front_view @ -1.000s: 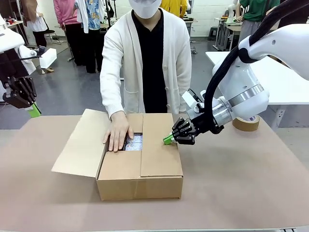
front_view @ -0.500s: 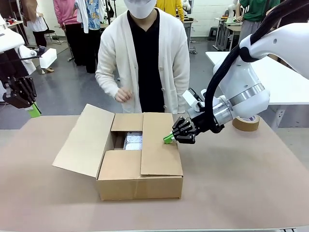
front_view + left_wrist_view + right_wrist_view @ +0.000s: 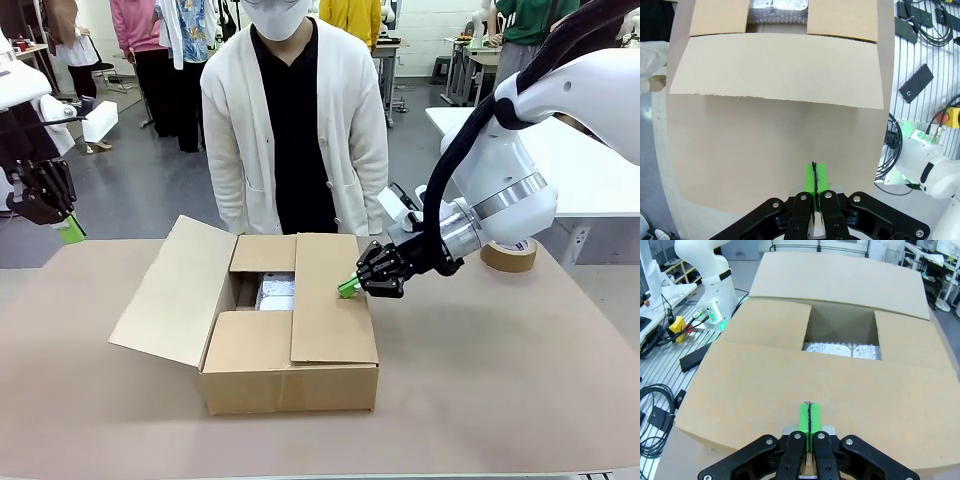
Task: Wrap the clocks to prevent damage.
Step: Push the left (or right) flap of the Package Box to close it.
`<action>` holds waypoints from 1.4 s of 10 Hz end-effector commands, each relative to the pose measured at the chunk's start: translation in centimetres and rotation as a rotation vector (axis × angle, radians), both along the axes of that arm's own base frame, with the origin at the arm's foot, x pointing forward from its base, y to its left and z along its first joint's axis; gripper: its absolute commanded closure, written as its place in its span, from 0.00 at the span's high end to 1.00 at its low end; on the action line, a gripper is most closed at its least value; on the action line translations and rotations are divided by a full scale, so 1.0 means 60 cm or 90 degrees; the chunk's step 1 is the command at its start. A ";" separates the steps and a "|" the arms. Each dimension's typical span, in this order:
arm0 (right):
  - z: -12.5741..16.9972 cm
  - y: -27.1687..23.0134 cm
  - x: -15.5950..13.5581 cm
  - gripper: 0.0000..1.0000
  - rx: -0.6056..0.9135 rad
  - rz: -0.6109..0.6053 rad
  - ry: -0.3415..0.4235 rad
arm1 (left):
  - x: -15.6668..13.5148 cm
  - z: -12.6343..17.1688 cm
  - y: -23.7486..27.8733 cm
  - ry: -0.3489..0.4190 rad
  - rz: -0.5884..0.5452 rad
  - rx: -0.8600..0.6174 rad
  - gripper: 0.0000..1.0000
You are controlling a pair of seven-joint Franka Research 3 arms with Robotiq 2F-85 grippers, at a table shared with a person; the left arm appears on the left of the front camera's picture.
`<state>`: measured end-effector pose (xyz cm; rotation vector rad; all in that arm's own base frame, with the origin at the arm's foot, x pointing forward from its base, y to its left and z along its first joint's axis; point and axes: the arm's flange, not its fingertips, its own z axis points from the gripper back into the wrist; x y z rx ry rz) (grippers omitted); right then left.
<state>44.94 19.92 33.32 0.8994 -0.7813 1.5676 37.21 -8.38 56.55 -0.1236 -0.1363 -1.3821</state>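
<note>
A cardboard box [image 3: 290,330] stands mid-table with its left flap [image 3: 175,290] open and its right flap [image 3: 330,300] folded down. Through the gap in the top shows a silvery bubble-wrapped bundle [image 3: 277,292], also seen from the right wrist [image 3: 842,348] and the left wrist [image 3: 779,10]. The clocks themselves are hidden. My right gripper [image 3: 349,287] is shut, its green tips over the right flap's outer side; I cannot tell whether they touch it. Its shut fingers [image 3: 809,420] point over that flap. My left gripper [image 3: 68,228] hangs shut and empty at the far left, high over the table [image 3: 814,180].
A person in a white cardigan [image 3: 295,110] stands at the far side behind the box, arms down. A roll of brown tape [image 3: 509,255] lies at the back right. Bare brown table surface [image 3: 500,380] surrounds the box.
The person's hand has come off the box's left side and dropped to the side as the person straightened. Neither gripper has moved noticeably.
</note>
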 end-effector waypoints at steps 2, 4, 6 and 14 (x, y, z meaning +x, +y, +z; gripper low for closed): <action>-0.006 0.000 0.000 0.01 -0.002 -0.003 0.003 | -0.006 -0.001 0.001 0.001 -0.004 -0.005 0.00; -0.006 0.000 0.000 0.01 -0.002 -0.003 0.003 | 0.000 0.000 0.000 0.000 0.000 0.000 0.00; -0.006 0.000 0.000 0.01 -0.002 -0.003 0.003 | 0.029 -0.061 0.046 -0.135 -0.186 -0.382 0.00; -0.006 0.000 0.000 0.01 -0.002 -0.003 0.003 | 0.039 -0.252 0.128 -0.035 -0.096 -0.475 0.00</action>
